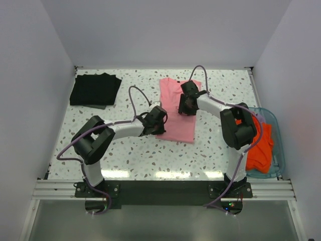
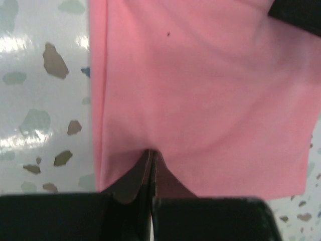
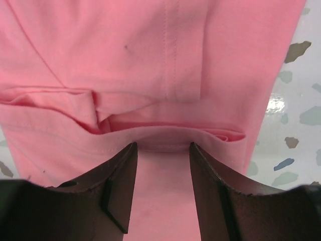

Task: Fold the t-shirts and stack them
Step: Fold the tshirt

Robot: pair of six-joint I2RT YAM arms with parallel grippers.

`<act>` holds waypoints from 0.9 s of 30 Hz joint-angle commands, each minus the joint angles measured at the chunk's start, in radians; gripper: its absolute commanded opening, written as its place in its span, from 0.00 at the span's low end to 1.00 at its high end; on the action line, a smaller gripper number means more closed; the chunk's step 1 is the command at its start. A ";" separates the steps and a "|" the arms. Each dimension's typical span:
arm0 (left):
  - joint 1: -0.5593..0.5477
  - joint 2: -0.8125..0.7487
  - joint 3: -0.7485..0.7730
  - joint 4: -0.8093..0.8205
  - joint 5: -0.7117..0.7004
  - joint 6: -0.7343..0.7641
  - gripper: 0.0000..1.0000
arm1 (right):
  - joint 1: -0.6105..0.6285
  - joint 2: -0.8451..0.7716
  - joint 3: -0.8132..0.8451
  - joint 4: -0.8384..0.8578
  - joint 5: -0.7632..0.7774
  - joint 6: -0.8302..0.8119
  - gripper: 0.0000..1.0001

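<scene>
Pink t-shirt [image 1: 173, 98] lies partly folded on the surface [image 1: 135, 155] — the left end effector [image 2: 151, 156] is pinched closed on its edge, the right end effector [image 3: 163, 146] stands half-wide, jaws astride a fold. Black t-shirt [image 1: 95, 89] lies far left.

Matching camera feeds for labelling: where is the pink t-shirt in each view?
Top external: pink t-shirt lies mid-picture, just right of centre.
Left wrist: pink t-shirt fills centre and right.
Right wrist: pink t-shirt fills nearly everything.
Shared landmark: speckled table, beside it in all three.
</scene>
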 commanded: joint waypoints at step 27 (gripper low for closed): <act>-0.135 -0.200 -0.406 0.048 -0.005 -0.187 0.00 | -0.032 -0.172 -0.214 0.071 -0.081 -0.073 0.67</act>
